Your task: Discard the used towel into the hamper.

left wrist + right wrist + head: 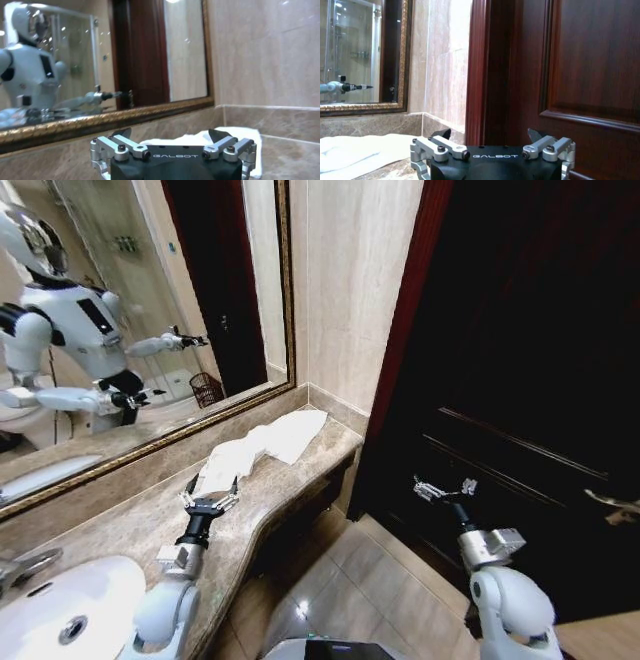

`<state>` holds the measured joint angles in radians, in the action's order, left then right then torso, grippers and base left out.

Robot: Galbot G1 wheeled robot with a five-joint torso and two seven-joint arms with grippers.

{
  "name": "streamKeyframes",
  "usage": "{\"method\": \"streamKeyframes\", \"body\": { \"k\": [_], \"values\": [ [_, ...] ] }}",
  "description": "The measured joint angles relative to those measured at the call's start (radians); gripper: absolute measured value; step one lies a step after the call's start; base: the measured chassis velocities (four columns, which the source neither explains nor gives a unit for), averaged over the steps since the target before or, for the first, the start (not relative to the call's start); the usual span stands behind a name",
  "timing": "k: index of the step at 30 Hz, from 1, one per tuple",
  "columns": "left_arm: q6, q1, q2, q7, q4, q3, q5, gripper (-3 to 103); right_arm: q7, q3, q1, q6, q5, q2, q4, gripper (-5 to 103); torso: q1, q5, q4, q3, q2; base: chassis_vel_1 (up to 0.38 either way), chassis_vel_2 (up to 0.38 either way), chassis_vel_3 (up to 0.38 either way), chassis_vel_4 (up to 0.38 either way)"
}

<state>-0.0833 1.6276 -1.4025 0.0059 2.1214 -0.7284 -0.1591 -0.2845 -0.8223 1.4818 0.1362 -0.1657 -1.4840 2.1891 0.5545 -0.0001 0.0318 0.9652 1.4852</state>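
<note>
Head view: white towel lies crumpled on marble desk nr mirror. Left gripper spread, just short of towel's near end. Right gripper spread, hangs before dark door. Hamper shows as mirror reflection.

Left wrist view: left gripper wide apart, towel just ahead.

Right wrist view: right gripper wide apart, w/ towel off to side.

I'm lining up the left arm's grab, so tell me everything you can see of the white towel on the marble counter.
The white cloth towel lies crumpled and partly spread on the beige marble counter, along its far end near the corner where the gold-framed mirror meets the tiled wall. It looks soft and folded over itself in loose ridges, one end reaching toward the wall. The left gripper is open at its near end, fingertips right at the cloth edge; actual contact cannot be told. The right gripper is off by the dark door.
</note>
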Motion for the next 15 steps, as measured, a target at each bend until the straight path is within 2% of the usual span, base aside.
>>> {"method": "streamKeyframes", "body": {
  "k": [3,6,15],
  "values": [
    [0.024,-0.007,0.0,-0.021,-0.005,0.003,0.0,100,-0.006,0.001,0.003,0.0,-0.001,0.0,-0.001,100,0.0,0.0002,-0.0001,0.0,0.0,-0.026,0.051,0.021,-0.04],
    [0.079,-0.029,0.007,-0.06,-0.017,0.01,-0.012,100,-0.015,0.003,0.006,-0.007,0.0,0.0,-0.001,100,0.0,0.0001,-0.0003,0.0,0.0,0.0,0.0,0.0,0.0],
    [0.149,-0.115,0.038,-0.086,-0.06,0.027,-0.059,100,-0.011,-0.001,0.001,-0.017,0.003,0.004,-0.02,100,0.0,0.0,-0.0001,0.0,0.0,0.0,0.0,0.0,0.0]
  ]
}}
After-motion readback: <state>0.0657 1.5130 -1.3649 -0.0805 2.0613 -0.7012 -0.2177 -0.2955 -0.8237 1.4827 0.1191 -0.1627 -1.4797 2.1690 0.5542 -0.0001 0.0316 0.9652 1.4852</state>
